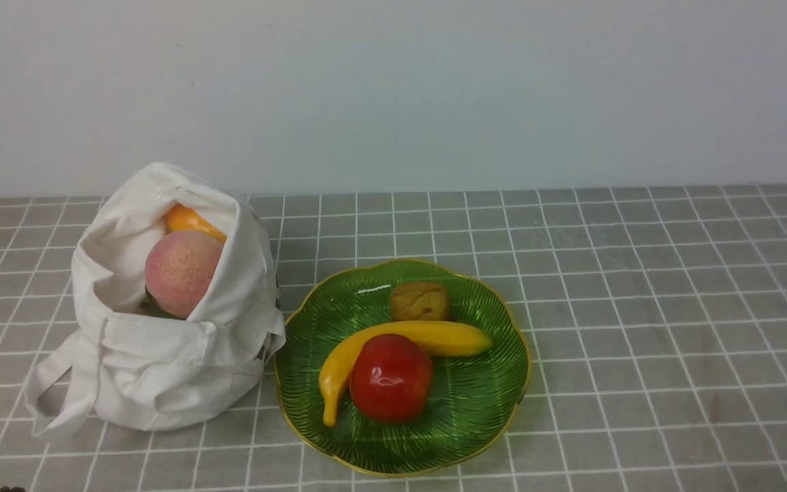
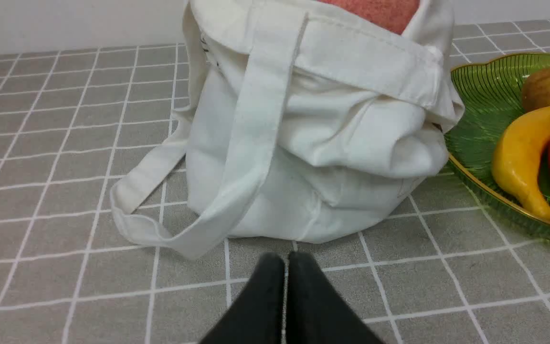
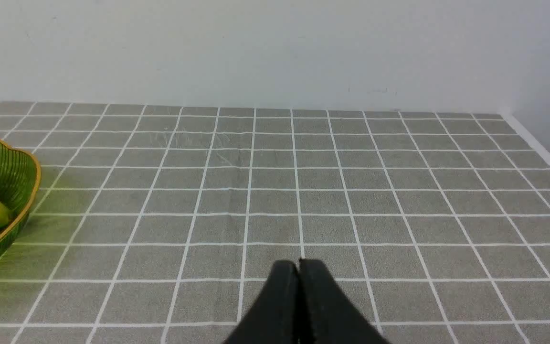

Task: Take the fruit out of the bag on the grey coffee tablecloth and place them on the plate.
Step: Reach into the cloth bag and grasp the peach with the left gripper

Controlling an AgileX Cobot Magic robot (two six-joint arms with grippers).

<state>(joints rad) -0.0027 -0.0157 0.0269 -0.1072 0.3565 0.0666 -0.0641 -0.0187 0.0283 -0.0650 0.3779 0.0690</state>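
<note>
Front view faces bag (image 1: 161, 372) and plate (image 1: 477, 410) from above — both low wrist views share the plate.

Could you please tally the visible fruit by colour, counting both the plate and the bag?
Yellow: 1, banana
Red: 1, apple
Brown: 1, lumpy fruit
Pink: 1, peach
Orange: 1, orange piece
Total: 5 visible

Soft, even light here; white glints on apple (image 1: 381, 377) and plate (image 1: 371, 290) (shadows barely there), picture slightly hazy.
</note>
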